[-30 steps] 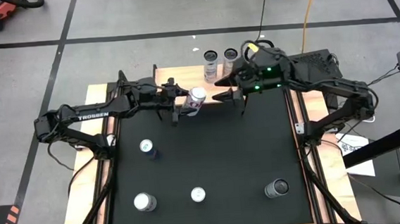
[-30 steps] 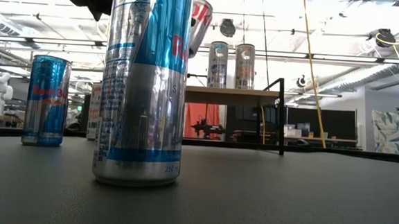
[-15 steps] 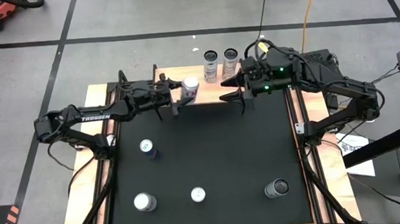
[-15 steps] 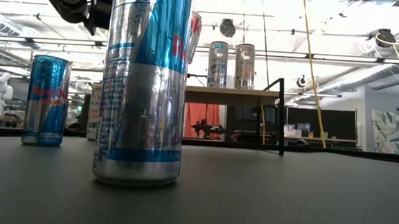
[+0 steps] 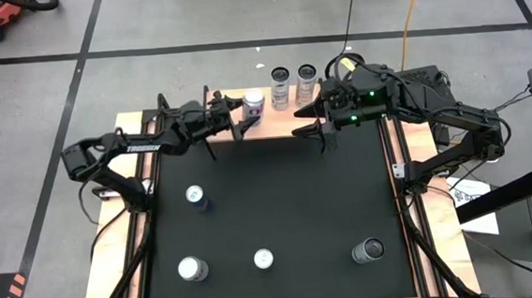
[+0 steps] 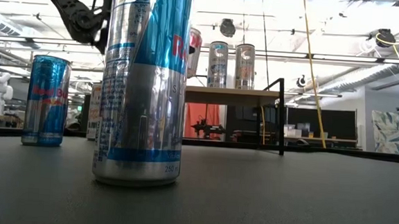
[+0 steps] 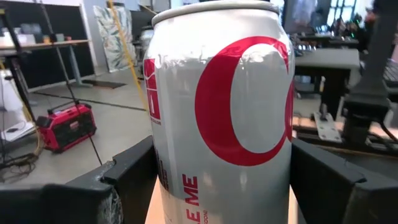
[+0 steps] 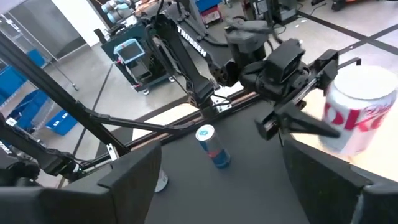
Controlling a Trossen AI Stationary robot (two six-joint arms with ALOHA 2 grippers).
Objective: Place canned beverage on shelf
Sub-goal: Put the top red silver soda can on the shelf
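A silver canned beverage with red lettering (image 7: 224, 118) stands upright between the fingers of my left gripper (image 5: 249, 110), over the left part of the pale wood shelf (image 5: 275, 122) at the table's far edge. Two more cans (image 5: 280, 78) (image 5: 307, 74) stand on the shelf to its right. Whether the held can's bottom touches the shelf top (image 6: 232, 94) is hidden. My right gripper (image 5: 302, 123) hovers open and empty just right of the shelf's middle, with the held can (image 8: 360, 118) showing in its wrist view. My left gripper pinches the can's side wall (image 7: 158, 155) between its two fingers (image 7: 127, 171), one on each side, about halfway up. The fingers come in level from the table's left side. The can stands upright; its bottom lies outside the frame.
Several cans stand on the black mat: a blue one (image 5: 194, 194) at mid left, two silver ones (image 5: 193, 268) (image 5: 263, 258) near the front edge and a dark one (image 5: 368, 250) at the front right. The mat's middle is free.
My left gripper has carried the can toward the table's far edge and down over the shelf. The can, tilted a second ago, now stands upright. The gripper has levelled out along with it and stays shut on the can.
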